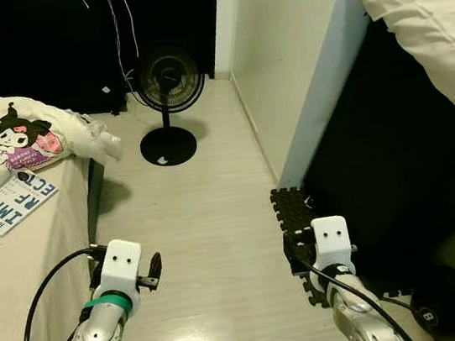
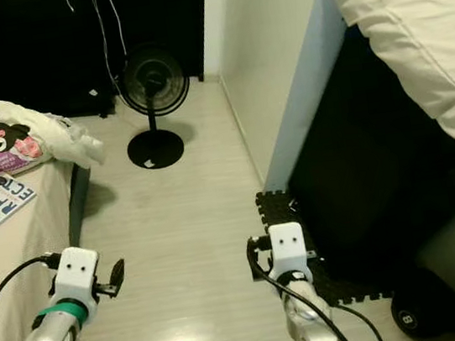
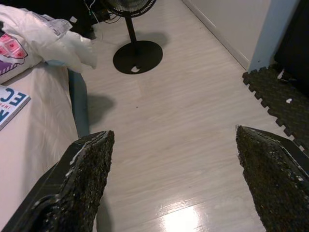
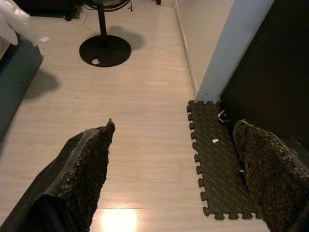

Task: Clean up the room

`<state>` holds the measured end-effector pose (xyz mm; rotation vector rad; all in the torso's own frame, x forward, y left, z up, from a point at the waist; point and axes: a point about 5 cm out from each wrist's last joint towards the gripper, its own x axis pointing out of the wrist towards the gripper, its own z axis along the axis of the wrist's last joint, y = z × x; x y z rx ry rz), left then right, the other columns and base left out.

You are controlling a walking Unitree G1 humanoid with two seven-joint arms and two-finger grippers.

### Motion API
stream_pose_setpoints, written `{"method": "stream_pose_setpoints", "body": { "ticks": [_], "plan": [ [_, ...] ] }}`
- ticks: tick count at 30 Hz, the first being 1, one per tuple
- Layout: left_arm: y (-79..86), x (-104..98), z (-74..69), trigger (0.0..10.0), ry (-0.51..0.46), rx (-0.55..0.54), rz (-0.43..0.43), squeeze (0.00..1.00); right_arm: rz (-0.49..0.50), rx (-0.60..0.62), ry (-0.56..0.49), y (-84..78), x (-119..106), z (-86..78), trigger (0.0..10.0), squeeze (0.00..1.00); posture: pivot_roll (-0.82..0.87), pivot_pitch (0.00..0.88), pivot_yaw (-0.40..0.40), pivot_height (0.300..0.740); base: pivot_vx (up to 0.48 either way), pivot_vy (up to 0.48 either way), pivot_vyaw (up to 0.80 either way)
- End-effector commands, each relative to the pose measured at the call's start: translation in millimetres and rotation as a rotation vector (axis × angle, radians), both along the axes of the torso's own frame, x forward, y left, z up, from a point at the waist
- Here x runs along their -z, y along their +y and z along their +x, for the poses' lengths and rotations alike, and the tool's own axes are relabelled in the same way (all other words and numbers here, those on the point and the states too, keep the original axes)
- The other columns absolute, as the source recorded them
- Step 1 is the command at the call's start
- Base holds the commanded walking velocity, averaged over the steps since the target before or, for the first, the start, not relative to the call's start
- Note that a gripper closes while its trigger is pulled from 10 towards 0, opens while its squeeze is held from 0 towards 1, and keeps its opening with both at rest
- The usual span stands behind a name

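My left gripper (image 3: 171, 181) and right gripper (image 4: 174, 174) hang with fingers apart, empty, the left over bare floor (image 1: 208, 215), the right over the foam mat's edge. Candidates for tidying: the book (image 1: 13, 199) on the bed (image 1: 22, 276) at ten o'clock; paper scraps (image 4: 215, 141) on the foam mat (image 4: 222, 179) at three o'clock. I should approach low, centring one scrap between the fingers. The right wrist view resolves these scraps; the head views barely do.

Pale wood floor (image 1: 210, 224), white wall (image 1: 288, 60), standing fan (image 1: 169, 102), bed (image 1: 22, 276) left, black foam mat (image 4: 219, 159).
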<state>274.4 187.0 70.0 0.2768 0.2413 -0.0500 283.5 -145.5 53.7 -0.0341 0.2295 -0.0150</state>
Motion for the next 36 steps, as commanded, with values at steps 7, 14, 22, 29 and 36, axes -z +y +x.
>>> {"method": "stream_pose_setpoints", "body": {
  "ticks": [7, 14, 22, 29, 36],
  "plan": [
    [4.0, 13.2, -7.8, 10.0, 0.042, -0.037, -0.012, 0.00, -0.016, 0.006, 0.034, 2.9, 9.3, -2.3, 10.0, 0.00, 0.12, 0.000, -0.023, 0.740, 0.000, 0.000, 0.00],
    [5.9, 11.2, -11.9, 10.0, 0.013, -0.061, -0.037, 0.00, -0.015, -0.002, 0.034, 5.4, 10.4, -0.1, 10.0, 0.00, 0.13, 0.000, -0.040, 0.740, 0.000, 0.000, 0.00],
    [2.9, 4.2, -4.1, 10.0, -0.011, -0.051, -0.063, 0.00, -0.016, 0.003, 0.027, 6.5, 8.2, 4.2, 10.0, 0.00, 0.13, 0.000, -0.039, 0.740, 0.000, 0.000, 0.00],
    [-1.0, 2.1, -3.3, 10.0, -0.019, -0.025, -0.078, 0.00, -0.036, -0.030, 0.028, 8.6, 9.2, 2.2, 10.0, 0.00, 0.13, 0.000, -0.039, 0.740, 0.000, 0.000, 0.00],
    [-2.6, -2.5, 2.1, 10.0, -0.034, -0.012, -0.087, 0.00, -0.039, -0.051, 0.017, 11.0, 7.6, 5.1, 10.0, 0.00, 0.13, 0.000, -0.024, 0.740, 0.000, 0.000, 0.80]
  ]
}}
